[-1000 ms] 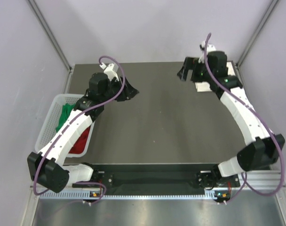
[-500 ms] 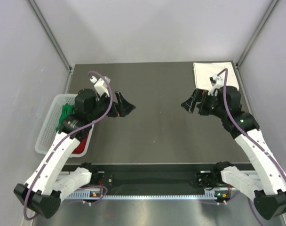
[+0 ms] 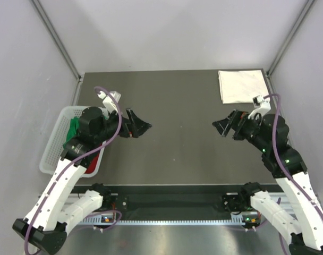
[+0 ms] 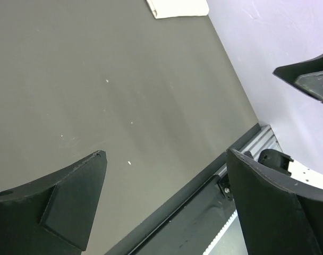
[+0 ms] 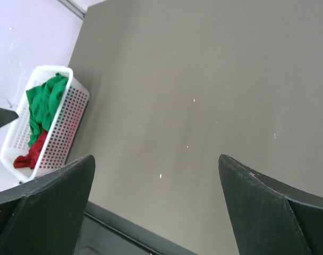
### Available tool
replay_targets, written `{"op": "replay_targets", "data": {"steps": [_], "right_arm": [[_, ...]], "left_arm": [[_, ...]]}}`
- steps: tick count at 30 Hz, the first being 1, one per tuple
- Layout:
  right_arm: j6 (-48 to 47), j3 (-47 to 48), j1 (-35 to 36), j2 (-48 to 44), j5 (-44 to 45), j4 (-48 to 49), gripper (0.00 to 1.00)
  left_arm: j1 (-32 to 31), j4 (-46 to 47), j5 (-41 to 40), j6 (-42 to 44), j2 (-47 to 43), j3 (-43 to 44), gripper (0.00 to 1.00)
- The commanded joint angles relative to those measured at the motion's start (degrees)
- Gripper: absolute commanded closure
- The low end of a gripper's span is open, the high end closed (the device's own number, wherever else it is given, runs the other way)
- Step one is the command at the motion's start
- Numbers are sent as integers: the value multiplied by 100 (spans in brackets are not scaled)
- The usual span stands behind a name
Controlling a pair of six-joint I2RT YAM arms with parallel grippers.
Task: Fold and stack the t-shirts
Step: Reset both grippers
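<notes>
- Left gripper (image 3: pixel 140 126) hangs over the left-middle of the table (image 3: pixel 177 154) with its jaws spread wide. The left wrist view shows only bare tabletop between them, so it holds nothing.
- Right gripper (image 3: pixel 223 126) faces it from the right-middle, just as wide open and just as empty.
- A second ago the right arm was stretched to the far right corner and hid most of the cloth there. It has since drawn back toward the near edge, and the left arm has pulled in too.
- That retreat uncovers the white shirt (image 3: pixel 241 86), which lies flat as a neat folded rectangle in the far right corner, well apart from both grippers.
- The green shirt (image 3: pixel 74 129) and the red shirt (image 5: pixel 31 152) sit bunched together in the basket (image 3: pixel 51 144) at the left edge, green toward the far end.
- My reading is that the first shirt is folded and set down. Two remain, and the left arm is the nearer one to fetch the next.
</notes>
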Motion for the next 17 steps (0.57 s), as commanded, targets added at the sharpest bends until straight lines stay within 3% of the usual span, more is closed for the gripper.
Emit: {"op": "replay_targets", "data": {"steps": [1, 17], "right_arm": [[206, -150, 59, -108, 104, 229, 0], [162, -212, 59, -275, 359, 282, 0]], "left_arm": [[26, 271, 167, -94, -121, -9, 1], [26, 113, 79, -24, -138, -44, 1]]}}
